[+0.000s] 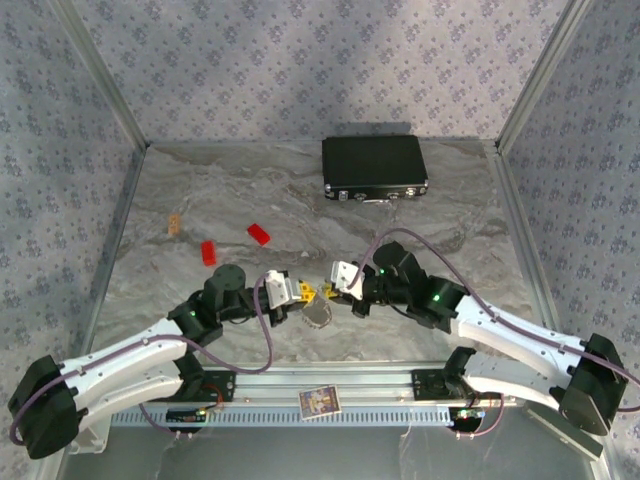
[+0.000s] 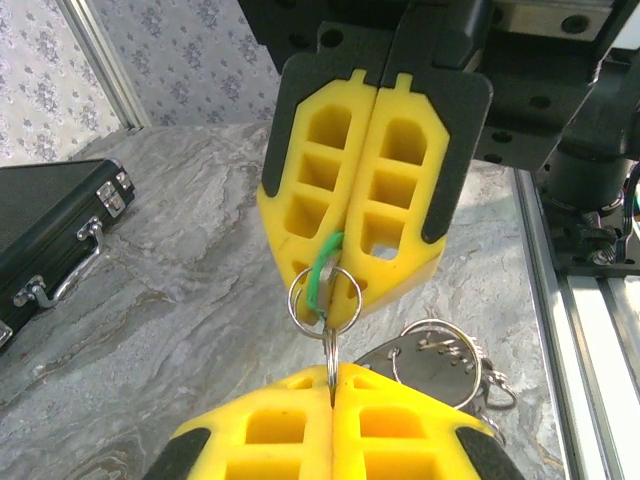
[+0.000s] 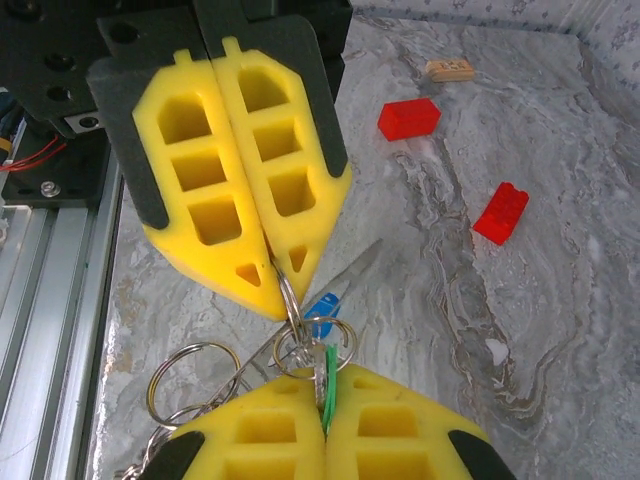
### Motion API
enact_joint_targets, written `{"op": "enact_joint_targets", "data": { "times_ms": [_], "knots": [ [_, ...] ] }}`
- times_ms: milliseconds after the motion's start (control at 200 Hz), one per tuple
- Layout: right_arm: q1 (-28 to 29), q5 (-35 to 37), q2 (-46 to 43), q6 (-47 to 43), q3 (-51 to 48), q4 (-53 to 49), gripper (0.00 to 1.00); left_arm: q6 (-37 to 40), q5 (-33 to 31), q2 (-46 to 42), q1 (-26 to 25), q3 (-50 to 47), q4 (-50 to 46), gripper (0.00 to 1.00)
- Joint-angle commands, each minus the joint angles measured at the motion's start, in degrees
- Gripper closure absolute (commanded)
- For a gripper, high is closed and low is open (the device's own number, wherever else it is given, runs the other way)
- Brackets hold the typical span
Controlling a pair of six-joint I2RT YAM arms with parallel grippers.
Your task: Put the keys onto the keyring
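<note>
You've got the 2 grippers meeting tip to tip over the table [image 1: 200, 190], on the near side of the black case [image 1: 375, 168] and a touch left of it, well apart from it. Your left gripper [image 2: 331, 388] has its fingers pressed together with no gap, pinching the thin wire of the keyring [image 2: 294, 298] edge-on. Your right gripper [image 3: 324, 398] is pressed together the same way, clamped on the green key [image 2: 322, 270]. You only get a thin green sliver of it at the seam, and ring wire sits in that same pinch. So the keyring is bridged between the 2 sets of tips. The blue key [image 3: 322, 306] sits just beside the ring with its silver blade angled away; can't tell if it's threaded on. A bundle of spare metal rings [image 2: 435, 365] trails from the same cluster, also on the near side of the case; can't tell if it rests on the table. 2 red blocks [image 3: 408, 118] lie flat left of the case and nearer than it, apart from each other. A small tan block [image 3: 449, 69] sits further left of the case.
</note>
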Motion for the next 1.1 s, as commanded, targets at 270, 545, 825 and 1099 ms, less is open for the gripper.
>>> {"op": "enact_joint_targets", "data": {
  "times_ms": [270,545,825,1099],
  "knots": [
    [0.51,5.4,-1.15,-2.09,3.93,-5.07,1.0,-0.95,-1.57,-1.13,-0.19,2.5,1.87,0.56],
    [1.0,6.77,0.61,-2.23,7.73,-8.23,1.0,-3.2,-15.0,-9.95,-0.16,2.32,2.61,0.48],
    [5.93,4.77,10.86,-3.58,17.35,-5.13,1.0,-7.08,-43.81,-22.41,1.53,5.34,-5.98,0.35],
    [10.96,-2.48,24.1,2.68,23.79,7.79,1.0,-16.89,-52.18,-30.43,8.9,6.22,-13.93,0.33]
  ]
}}
